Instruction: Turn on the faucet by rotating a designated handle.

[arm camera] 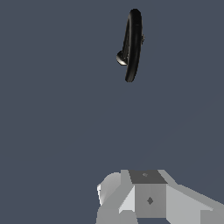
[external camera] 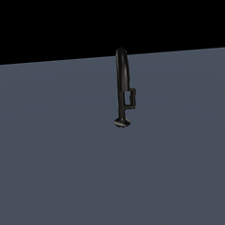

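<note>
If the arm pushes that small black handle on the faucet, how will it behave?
The handle looks rigid, a thin bracket, so it will probably swing rather than bend. Its glossy surface may be slippery. The faucet is tall on a small round base, so it might tip if unfixed.

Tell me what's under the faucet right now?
The faucet stands on its small round base, directly on the plain grey floor. Nothing else shows beneath it. The contact patch under the base is hidden. The handle juts sideways, clear of the floor.
</note>
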Motion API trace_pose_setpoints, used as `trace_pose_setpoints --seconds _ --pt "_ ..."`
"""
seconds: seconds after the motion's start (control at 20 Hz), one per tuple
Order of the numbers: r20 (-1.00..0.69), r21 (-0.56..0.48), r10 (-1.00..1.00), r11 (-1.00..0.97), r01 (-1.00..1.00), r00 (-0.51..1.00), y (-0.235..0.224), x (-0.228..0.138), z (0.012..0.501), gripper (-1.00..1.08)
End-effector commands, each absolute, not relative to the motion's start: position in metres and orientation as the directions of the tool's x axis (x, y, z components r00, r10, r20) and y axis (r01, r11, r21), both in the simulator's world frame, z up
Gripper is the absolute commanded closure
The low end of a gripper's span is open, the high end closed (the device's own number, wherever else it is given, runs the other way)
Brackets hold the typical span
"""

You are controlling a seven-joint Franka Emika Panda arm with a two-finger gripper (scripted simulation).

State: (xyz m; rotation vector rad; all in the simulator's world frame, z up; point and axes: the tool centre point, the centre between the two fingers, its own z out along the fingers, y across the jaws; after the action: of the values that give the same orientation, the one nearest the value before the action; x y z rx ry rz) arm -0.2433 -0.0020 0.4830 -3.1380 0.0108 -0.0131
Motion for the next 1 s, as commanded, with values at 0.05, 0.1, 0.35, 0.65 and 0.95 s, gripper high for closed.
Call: trace_pose_setpoints --seconds 0.05,0.1,0.35,0.65,0.95 --pt "0.008 -0.004 -0.007 -1.0 -0.007 1.0 -0.002 -0.243 0.483 1.08" --pt "0.007 -0.005 -0.008 -1.0 -0.008 1.0 -0.002 -0.243 0.483 1.08" --pt "-0.007 -0.018 -0.022 -1.0 -0.022 1.0 -0.001 -0.237 0.483 1.08" --pt "-0.045 -0.052 -0.059 -0.997 -0.061 0.997 -0.001 -0.22 0.481 1.08" --pt "-0.109 -0.104 -0.115 -0.986 -0.127 0.987 0.0 -0.192 0.478 1.08"
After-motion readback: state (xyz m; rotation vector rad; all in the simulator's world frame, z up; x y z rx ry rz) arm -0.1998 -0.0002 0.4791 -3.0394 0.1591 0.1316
